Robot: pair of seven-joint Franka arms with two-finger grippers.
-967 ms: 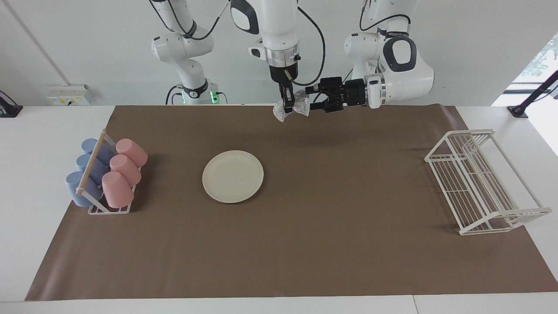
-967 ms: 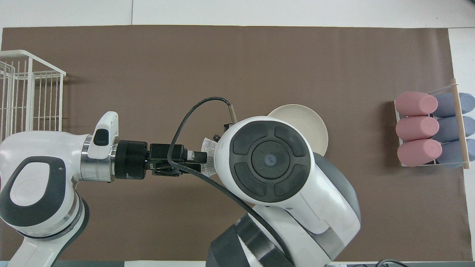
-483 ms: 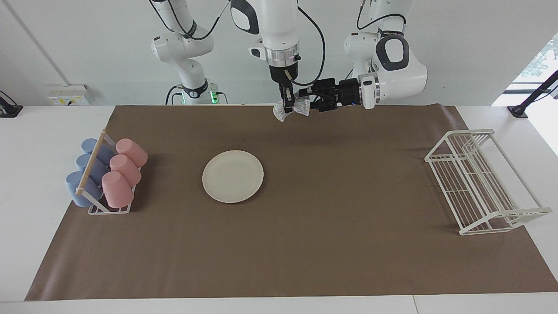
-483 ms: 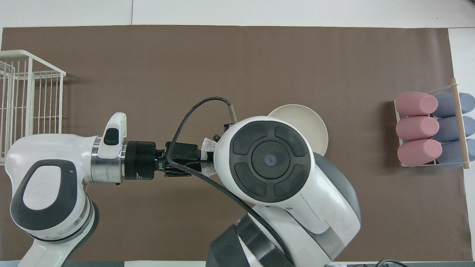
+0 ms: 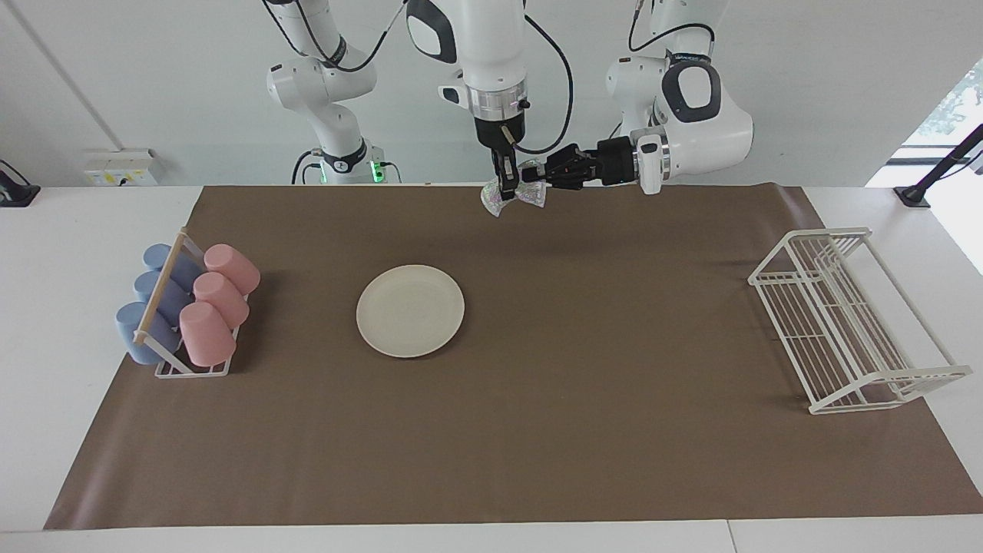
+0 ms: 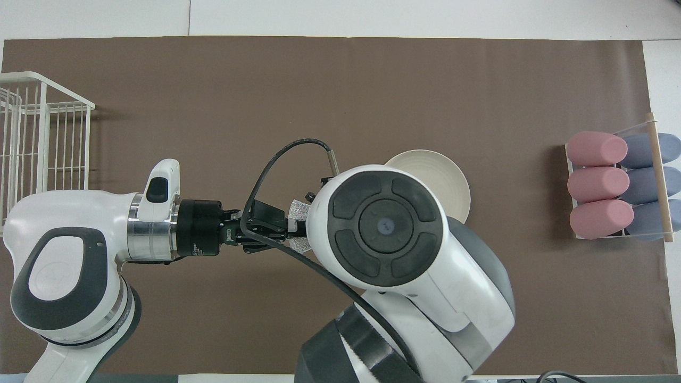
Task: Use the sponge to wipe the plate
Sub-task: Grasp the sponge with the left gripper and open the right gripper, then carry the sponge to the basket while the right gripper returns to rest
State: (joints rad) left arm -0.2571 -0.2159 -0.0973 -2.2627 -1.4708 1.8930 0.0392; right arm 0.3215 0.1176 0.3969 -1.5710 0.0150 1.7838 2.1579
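Observation:
The cream-white plate [image 5: 410,310] lies flat on the brown mat, toward the right arm's end; my right arm hides part of it in the overhead view [image 6: 444,173]. The silvery mesh sponge [image 5: 530,193] hangs in the air over the middle of the mat, apart from the plate. My right gripper [image 5: 504,188] points straight down and is shut on the sponge. My left gripper [image 5: 542,183] reaches in sideways and meets the sponge's side. In the overhead view only bits of the sponge [image 6: 297,210] show beside the left gripper [image 6: 290,230]; the right gripper is hidden under its arm.
A rack of pink and blue cups [image 5: 188,311] lying on their sides stands at the right arm's end of the mat. A white wire rack [image 5: 845,322] stands at the left arm's end. The brown mat [image 5: 584,399] covers most of the table.
My left gripper has moved in toward the sponge and its wrist has turned. The right gripper, the sponge and the plate have stayed in place.

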